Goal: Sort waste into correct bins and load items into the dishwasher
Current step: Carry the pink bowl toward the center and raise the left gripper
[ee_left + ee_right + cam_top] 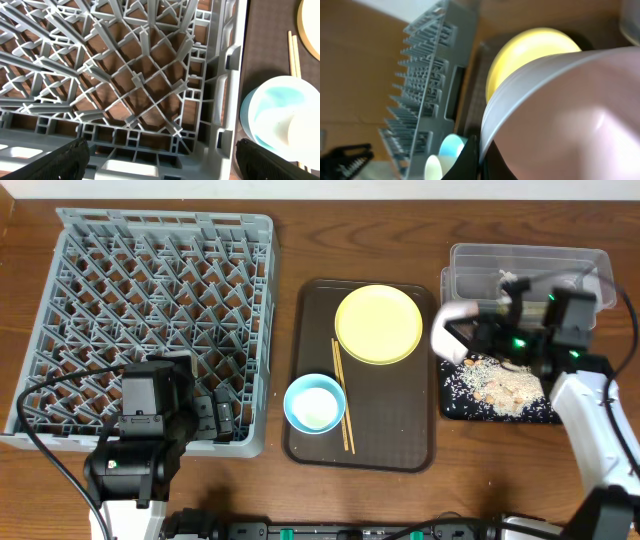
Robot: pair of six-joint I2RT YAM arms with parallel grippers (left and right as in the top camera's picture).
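Observation:
My right gripper (470,335) is shut on the rim of the cream-white bowl (452,328), holding it tilted over the left end of the shallow black tray (548,416), where rice-like scraps (500,385) lie. The bowl fills the lower right of the right wrist view (560,110). The yellow plate (378,324), the light blue bowl (314,402) with the white cup (306,136) in it, and the chopsticks (342,395) are on the brown tray (400,445). My left gripper (162,165) is open and empty over the near right corner of the grey rack (150,320). I cannot see the snack wrapper.
The clear tub (530,265) stands behind the black tray at the far right, with something small and white inside. The brown tray lies between the rack and the bins. Cables run along the table's front edge.

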